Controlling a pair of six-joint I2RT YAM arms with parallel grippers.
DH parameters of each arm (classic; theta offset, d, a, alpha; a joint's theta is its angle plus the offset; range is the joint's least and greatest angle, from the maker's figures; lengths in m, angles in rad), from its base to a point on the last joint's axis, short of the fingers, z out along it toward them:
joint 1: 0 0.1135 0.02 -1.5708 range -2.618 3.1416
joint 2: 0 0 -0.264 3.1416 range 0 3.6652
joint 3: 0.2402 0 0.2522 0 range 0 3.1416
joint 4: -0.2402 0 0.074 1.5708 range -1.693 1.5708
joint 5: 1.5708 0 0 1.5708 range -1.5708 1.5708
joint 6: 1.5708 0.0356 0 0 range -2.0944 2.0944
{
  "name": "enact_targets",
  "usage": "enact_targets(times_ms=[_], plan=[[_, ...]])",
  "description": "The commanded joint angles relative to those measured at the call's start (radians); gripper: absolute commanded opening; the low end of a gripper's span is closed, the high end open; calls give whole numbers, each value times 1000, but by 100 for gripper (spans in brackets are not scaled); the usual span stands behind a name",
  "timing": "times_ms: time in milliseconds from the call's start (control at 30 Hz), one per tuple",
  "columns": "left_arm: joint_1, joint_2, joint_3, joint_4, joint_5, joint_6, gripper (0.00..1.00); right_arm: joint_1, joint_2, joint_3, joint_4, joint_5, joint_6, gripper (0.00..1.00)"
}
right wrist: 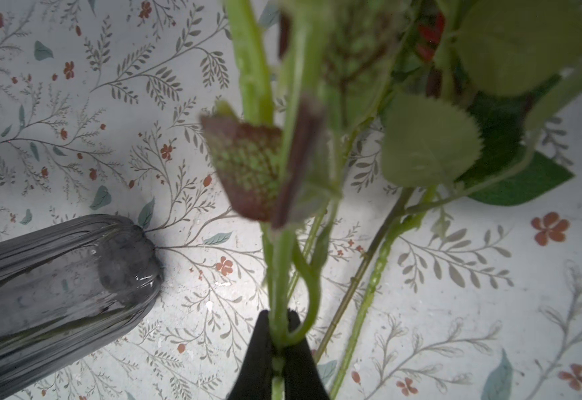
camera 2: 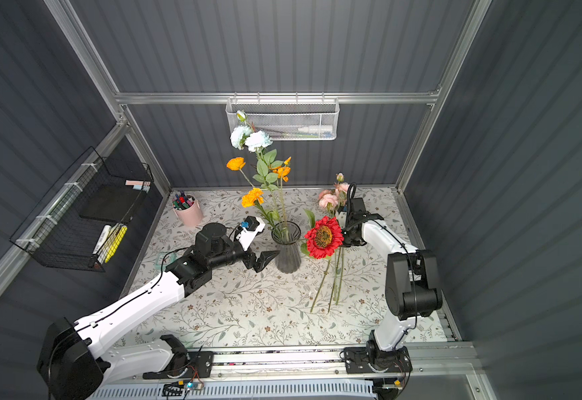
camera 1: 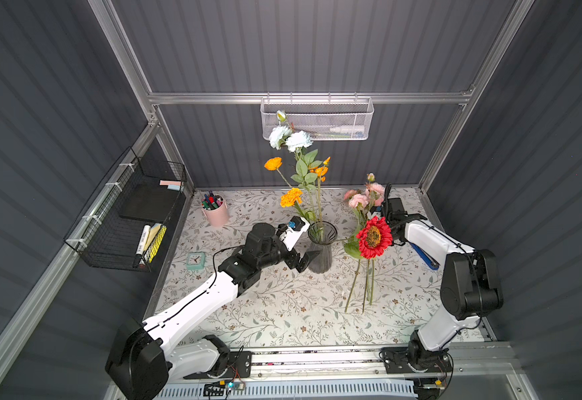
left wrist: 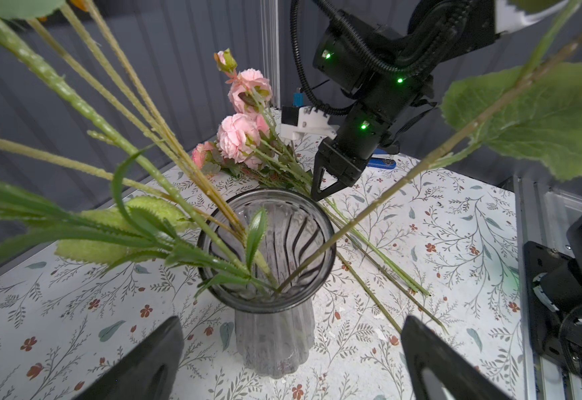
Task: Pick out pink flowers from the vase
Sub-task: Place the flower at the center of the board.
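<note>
Right claw (right wrist: 278, 323) clamps pink flowers (left wrist: 237, 136) stem, hidden in top views; left claw (left wrist: 293, 320) released

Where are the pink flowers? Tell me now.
In a top view the pink flowers stand right of the vase, outside it, stems pinched in the right tool.

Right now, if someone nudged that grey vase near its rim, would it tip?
Probably easily: the vase is tall and narrow-waisted, with long stems leaning out. It looks like glass, so likely smooth to grip and breakable.
</note>
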Motion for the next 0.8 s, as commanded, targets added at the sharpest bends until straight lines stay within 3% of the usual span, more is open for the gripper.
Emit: enact_targets(times_ms=[0,300,767], plan=[[-1,-2,13,38,80,27,99,-3,51,26,7,10,-4,1],[-1,23,41,3,106,49,99,-3,103,-2,49,11,26,3],[-1,10,22,9,109,37,99,-3,141,-6,71,7,35,15]])
